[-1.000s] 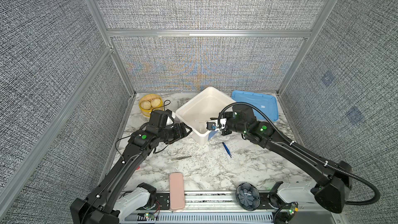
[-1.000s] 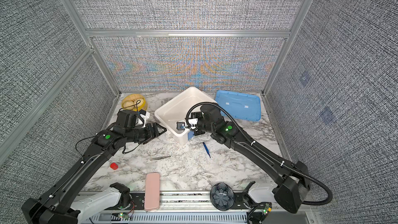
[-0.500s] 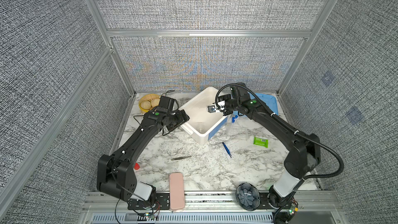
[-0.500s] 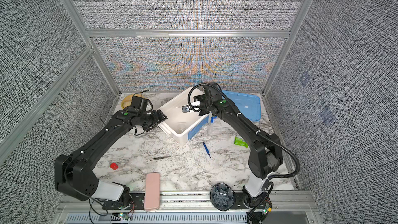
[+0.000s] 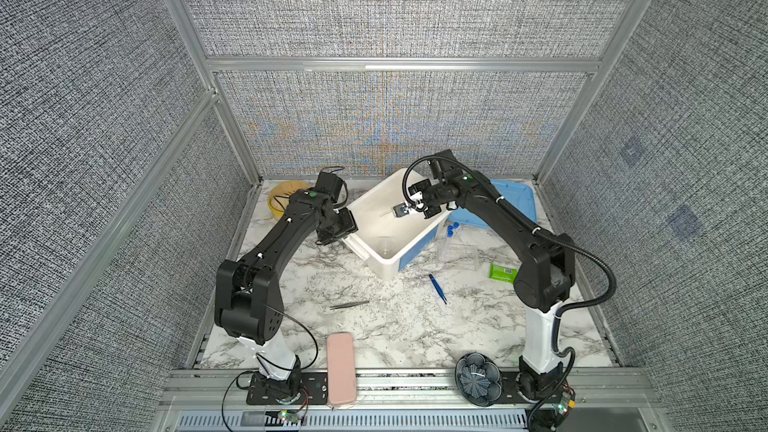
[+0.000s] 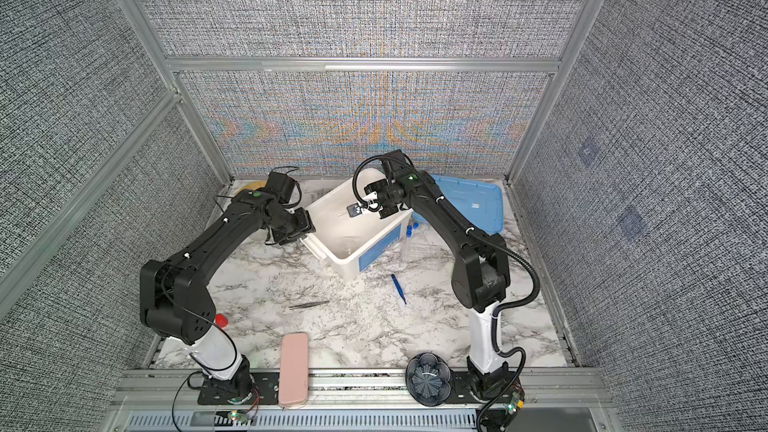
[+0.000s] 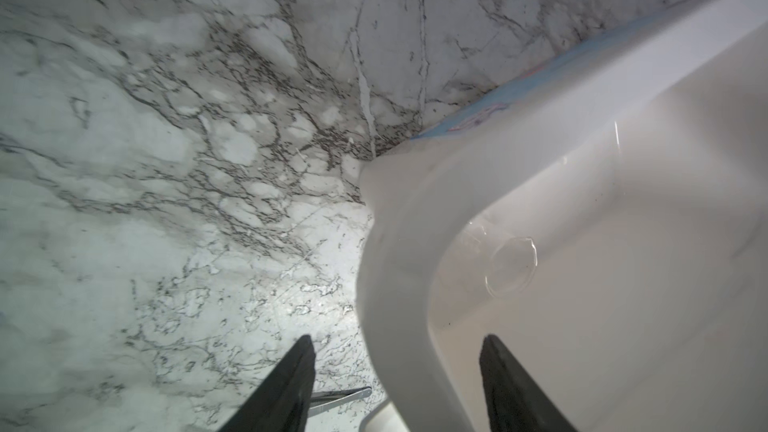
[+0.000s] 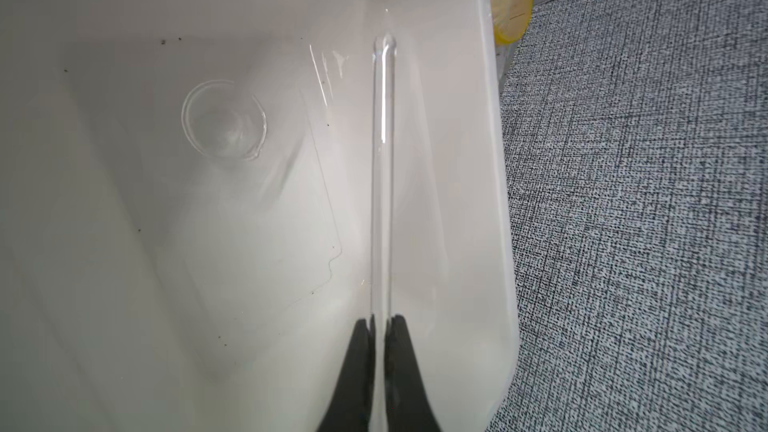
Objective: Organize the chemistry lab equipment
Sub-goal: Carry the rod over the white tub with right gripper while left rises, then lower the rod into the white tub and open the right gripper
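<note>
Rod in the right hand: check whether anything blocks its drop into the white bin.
Nothing visible does. The right hand holds the rod above the open white bin; the small glass vessel inside sits apart from it, and the blue lid lies off on the table.

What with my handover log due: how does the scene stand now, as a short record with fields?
right pincer: shut on thin clear rod, held over the white bin
left pincer: open, straddling the bin's rim
in bin: small glass vessel
on table: blue tweezers, grey tweezers, clear rack with blue-capped tubes
not lab gear: pink case at front edge
</note>
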Controlling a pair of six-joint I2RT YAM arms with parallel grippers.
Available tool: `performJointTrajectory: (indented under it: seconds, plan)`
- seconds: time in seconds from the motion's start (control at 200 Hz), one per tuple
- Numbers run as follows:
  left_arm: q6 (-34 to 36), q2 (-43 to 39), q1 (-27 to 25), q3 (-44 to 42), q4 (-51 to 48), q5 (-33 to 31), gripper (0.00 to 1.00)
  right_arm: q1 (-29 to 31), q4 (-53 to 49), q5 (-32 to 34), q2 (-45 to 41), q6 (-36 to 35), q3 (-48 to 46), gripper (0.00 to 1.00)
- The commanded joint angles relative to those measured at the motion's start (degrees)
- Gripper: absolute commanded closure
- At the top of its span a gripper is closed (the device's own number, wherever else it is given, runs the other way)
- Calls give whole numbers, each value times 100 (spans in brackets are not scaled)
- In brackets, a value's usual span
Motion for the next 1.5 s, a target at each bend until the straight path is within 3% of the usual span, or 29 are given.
performJointTrajectory:
  seconds: [0.0, 0.165, 0.42, 0.765, 1.181, 1.496]
  plan:
    - [414, 148, 81, 218, -612, -399, 39, 23, -583, -69, 207, -319, 255, 100]
    - [861, 397, 167, 480, -786, -372, 51, 169, -732, 38, 432, -570, 410, 100]
    - [1463, 688, 296, 930, -963, -782, 51, 445, -923, 334, 845, -692, 663, 100]
    - [1768, 860, 590, 1289, -1101, -1126, 52, 843, -893, 346, 1234, -628, 735, 100]
    - [1798, 1136, 863, 1796, -1295, -1237, 53, 1031, -1054, 375, 1716, -563, 979, 100]
    - [1793, 982, 872, 1753, -1204, -942, 51, 1071, -1107, 329, 2055, -364, 1164, 100]
